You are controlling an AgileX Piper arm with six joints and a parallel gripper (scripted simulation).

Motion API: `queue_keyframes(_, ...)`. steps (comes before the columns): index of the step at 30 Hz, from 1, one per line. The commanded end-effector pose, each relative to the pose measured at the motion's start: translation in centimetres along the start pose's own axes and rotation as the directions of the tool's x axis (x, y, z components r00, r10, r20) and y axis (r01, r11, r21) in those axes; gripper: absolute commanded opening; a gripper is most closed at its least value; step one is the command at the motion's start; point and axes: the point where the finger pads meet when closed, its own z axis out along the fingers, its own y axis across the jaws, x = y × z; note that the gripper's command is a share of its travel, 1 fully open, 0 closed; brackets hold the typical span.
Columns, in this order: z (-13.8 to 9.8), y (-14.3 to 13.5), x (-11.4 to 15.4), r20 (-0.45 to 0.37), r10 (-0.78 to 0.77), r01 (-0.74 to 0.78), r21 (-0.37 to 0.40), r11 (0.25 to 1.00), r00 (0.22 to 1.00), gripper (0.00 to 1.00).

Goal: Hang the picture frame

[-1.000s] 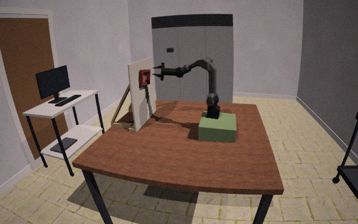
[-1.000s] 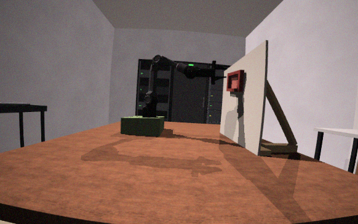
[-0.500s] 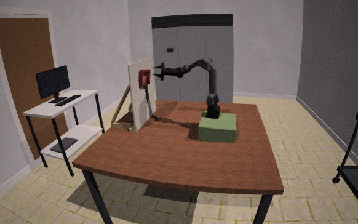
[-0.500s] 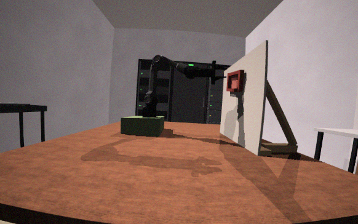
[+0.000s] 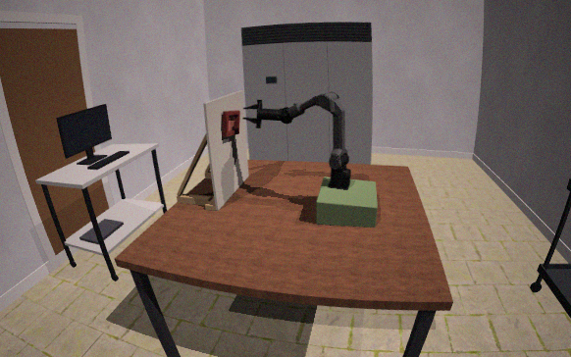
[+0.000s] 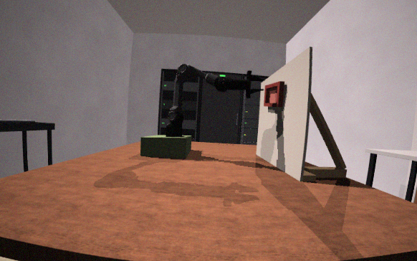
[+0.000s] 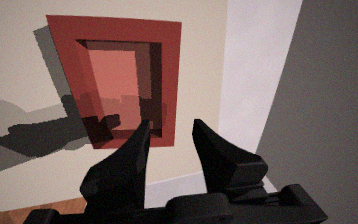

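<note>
The red picture frame (image 5: 231, 124) sits high on the upright beige board (image 5: 226, 157), and it looks about level in the top and exterior views. It also shows in the exterior view (image 6: 274, 94) and fills the upper left of the wrist view (image 7: 122, 80). The screw is hidden behind the frame. My gripper (image 5: 246, 113) is partly open and empty, pointing at the frame from the right, a short way off its face. In the wrist view the fingertips line up with the frame's lower right corner without gripping it.
The board (image 6: 286, 118) stands on the table's left side, propped by a wooden brace behind it. My arm rises from a green block (image 5: 347, 202) on the wooden table. A white desk with a monitor (image 5: 83, 128) stands beyond the table's left edge.
</note>
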Motion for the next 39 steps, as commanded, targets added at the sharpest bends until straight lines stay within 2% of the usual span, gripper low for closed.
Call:
queue_keyframes(1,-0.1,-0.3,-0.1,0.001,-0.002,0.002,0.004,1.0,1.0,0.63)
queue_keyframes(20,0.4,-0.1,-0.1,0.0,-0.001,0.001,0.001,1.0,1.0,0.63)
queue_keyframes(39,2.8,-0.1,-0.1,0.001,-0.001,0.001,0.001,1.0,1.0,0.63)
